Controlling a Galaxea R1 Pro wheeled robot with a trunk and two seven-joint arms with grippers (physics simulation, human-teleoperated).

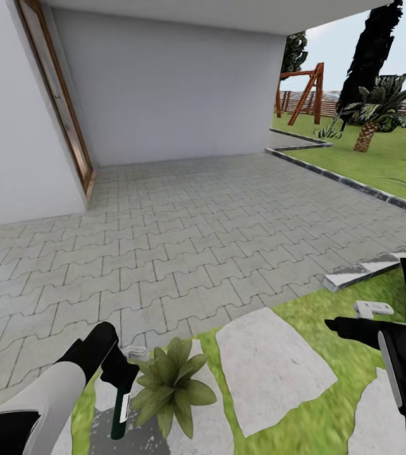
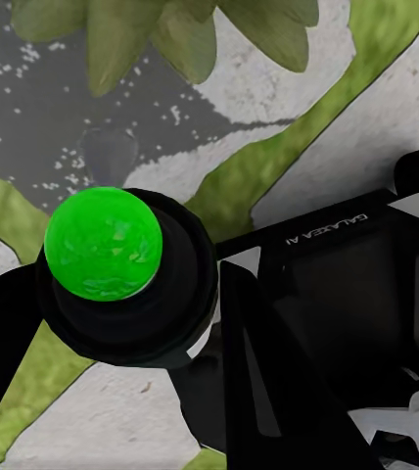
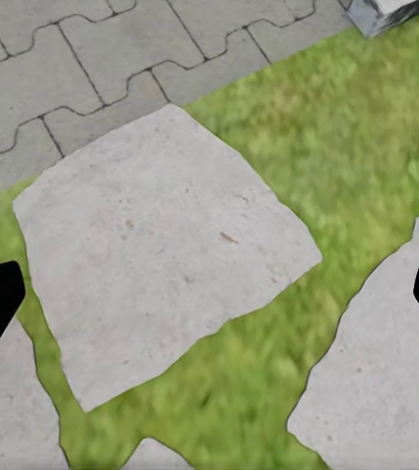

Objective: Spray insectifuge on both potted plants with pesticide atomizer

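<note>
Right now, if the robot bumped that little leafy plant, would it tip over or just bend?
The potted plant sits low with broad leaves spread wide, so it would probably stay put. The leaves look thin and would likely flex. Its pot is hidden, so weight is uncertain.

The left gripper holds the pesticide atomizer at the lower left, just left of a potted plant — the bottle hangs over a stepping stone. Right of the plant lies a second stepping stone, and further right is the right gripper above the grass. Behind all this the paving reaches the wall — the lawn with a palm lies far right.
</note>
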